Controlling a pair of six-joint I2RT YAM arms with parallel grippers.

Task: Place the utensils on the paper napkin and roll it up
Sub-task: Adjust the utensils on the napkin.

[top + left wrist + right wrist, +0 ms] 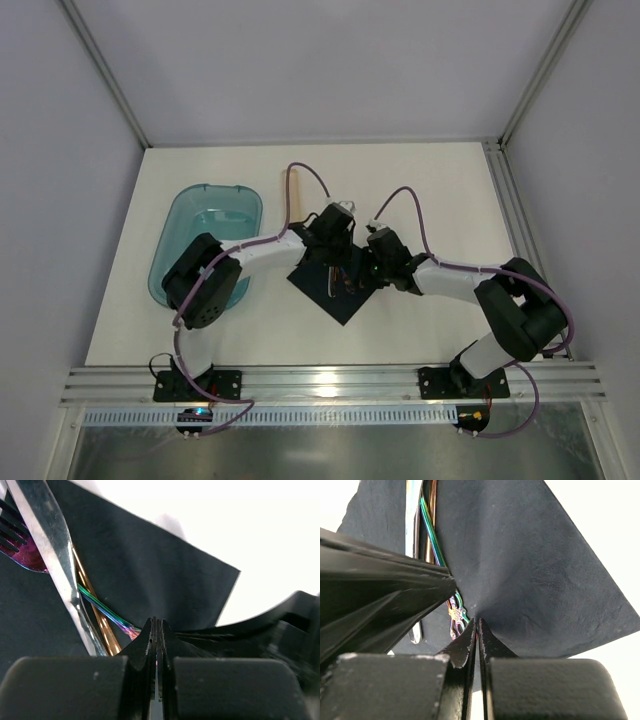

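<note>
Closest to the left wrist lens, the left gripper [156, 630] has its jaws pressed fully together by the rainbow-tinted handle over the thin, dark navy paper napkin [150, 565]; whether any paper is caught between them I cannot tell. Left of that tip the slim metal utensils [52, 545] lie on the napkin: a broad silver blade, an iridescent fork head, and copper and rainbow-tinted handles bunched together and lying uncovered. From above, a translucent teal plastic tub [215, 188] sits at the far left of the white surface [440, 190], a pale wooden stick [292, 190] lies just beside it, and the napkin rests at the centre beneath both wrists. Further right, the right gripper [475, 626] has its jaws closed on a pinch of the napkin, which puckers toward the tips. The step in hand looks like the first fold over the cutlery. To do it well, both pinches should travel together, low and level across the handles, with the napkin taut so the thin paper neither tears nor drags the utensils out of line.
</note>
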